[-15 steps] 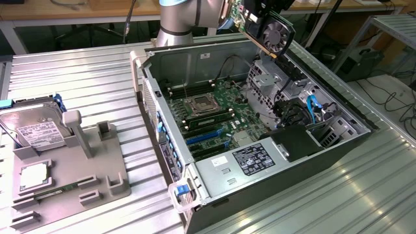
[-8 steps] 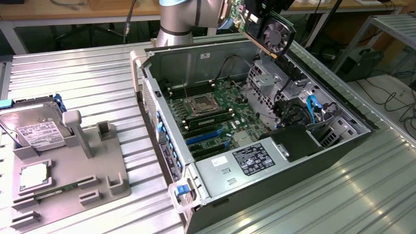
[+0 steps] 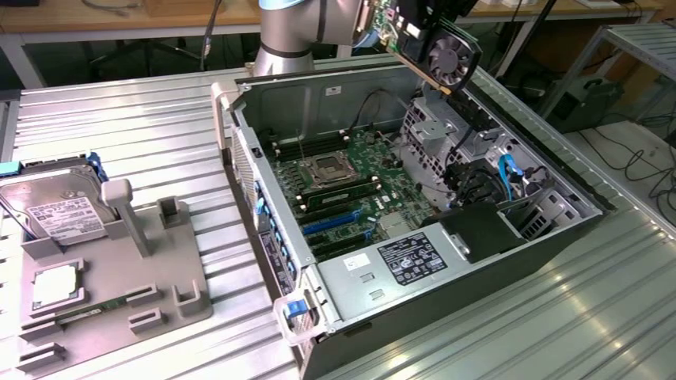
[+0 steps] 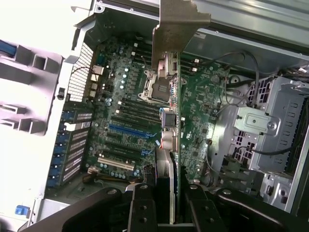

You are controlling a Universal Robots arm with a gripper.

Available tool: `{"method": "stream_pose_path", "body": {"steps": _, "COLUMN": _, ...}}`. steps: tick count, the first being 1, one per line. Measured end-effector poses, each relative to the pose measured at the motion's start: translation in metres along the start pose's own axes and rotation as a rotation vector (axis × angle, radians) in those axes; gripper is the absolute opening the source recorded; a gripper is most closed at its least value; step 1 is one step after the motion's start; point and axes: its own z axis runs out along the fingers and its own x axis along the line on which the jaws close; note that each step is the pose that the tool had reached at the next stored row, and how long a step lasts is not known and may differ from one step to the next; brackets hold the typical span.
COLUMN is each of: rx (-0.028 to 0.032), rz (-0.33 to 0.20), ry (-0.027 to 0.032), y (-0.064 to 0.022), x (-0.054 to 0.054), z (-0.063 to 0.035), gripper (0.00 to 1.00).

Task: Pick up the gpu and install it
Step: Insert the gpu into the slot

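We see the gpu (image 3: 438, 47) up in the air at the upper right of the exterior view, tilted, its round fan facing the exterior camera, above the far rim of the open computer case (image 3: 245, 142) and touching nothing in it. In the wrist view it appears edge-on as a thin strip, with the pale metal bracket (image 4: 177, 24) at the end farthest from the claw. The gripper (image 4: 166, 191) is closed down narrow on the card, and its two black fingers (image 4: 141, 203) press the card's opposite faces near one end, so we count it as firmly held. Under it lies the motherboard (image 3: 349, 178) with its blue expansion slots (image 4: 128, 129), all of them apart from the card. At the left of the exterior view, well away, the silver hard drive (image 3: 58, 210) sits on the grey fixture (image 3: 116, 293). We judge the card light and stiff, so it should not sag in the grip, but it is fragile: the fan blades, small parts and contact edge should take no pressure. The flat faces near the board's end, where the fingers sit now, look the safest hold. The thin bracket would likely bend if squeezed.
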Motion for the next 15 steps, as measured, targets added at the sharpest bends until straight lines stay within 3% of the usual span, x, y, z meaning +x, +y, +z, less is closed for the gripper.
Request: {"method": "stream_pose_path", "body": {"steps": 15, "rx": -0.0002, "rz": -0.048, "ry": 0.002, "y": -0.0008, "x": 0.0002, "z": 0.0002, "gripper": 0.28}}
